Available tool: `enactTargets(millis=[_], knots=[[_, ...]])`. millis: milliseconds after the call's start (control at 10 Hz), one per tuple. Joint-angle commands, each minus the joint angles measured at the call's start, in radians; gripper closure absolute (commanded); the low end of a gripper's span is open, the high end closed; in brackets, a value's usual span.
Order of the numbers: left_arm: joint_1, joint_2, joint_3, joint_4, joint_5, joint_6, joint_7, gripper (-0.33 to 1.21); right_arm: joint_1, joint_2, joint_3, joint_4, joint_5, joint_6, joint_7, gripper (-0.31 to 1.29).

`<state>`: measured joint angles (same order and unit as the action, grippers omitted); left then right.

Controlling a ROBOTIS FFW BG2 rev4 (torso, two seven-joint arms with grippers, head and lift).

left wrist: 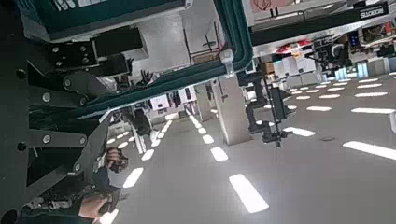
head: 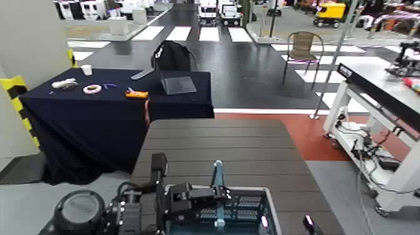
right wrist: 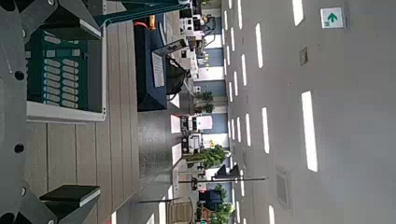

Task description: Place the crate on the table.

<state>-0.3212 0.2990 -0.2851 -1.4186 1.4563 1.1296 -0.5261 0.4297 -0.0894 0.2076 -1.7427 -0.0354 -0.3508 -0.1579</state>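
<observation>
Although small, white lettering [left wrist: 374,12] on workbench [head: 375,78]

laptop [head: 178,85] on navy-draped table [head: 119,120]

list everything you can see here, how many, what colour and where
crate: one, blue-grey, lighter rim, teal handle upright, near end of the slatted table
slatted table: one, dark brown, centre
draped table: one, navy cloth, left
laptop: one, dark, on the navy cloth
cup: one, white, same cloth
tape roll: one, pale, same cloth
orange item: one, same cloth, near edge
black chair: one, behind draped table
woven chair: one, brown, upper right
workbench: one, white frame, right
left hand: one, black, shut on the crate's handle
right hand: one, dark, beside the crate, right side
</observation>
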Motion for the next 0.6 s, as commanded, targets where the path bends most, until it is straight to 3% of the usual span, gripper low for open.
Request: enactTargets(millis=[100,600], knots=[[-0.093,-0.012,-0.046,0.079,-0.128,-0.047,-0.080,1.19,-0.005,-0.003,0.004,0.008,-0.009,-0.011,0.000,0.14],[-0.274,-0.061,-0.128,0.254,-0.277,-0.160,-0.199,1.19,-0.012,-0.007,0.010,0.018,-0.020,-0.030,0.001,0.13]])
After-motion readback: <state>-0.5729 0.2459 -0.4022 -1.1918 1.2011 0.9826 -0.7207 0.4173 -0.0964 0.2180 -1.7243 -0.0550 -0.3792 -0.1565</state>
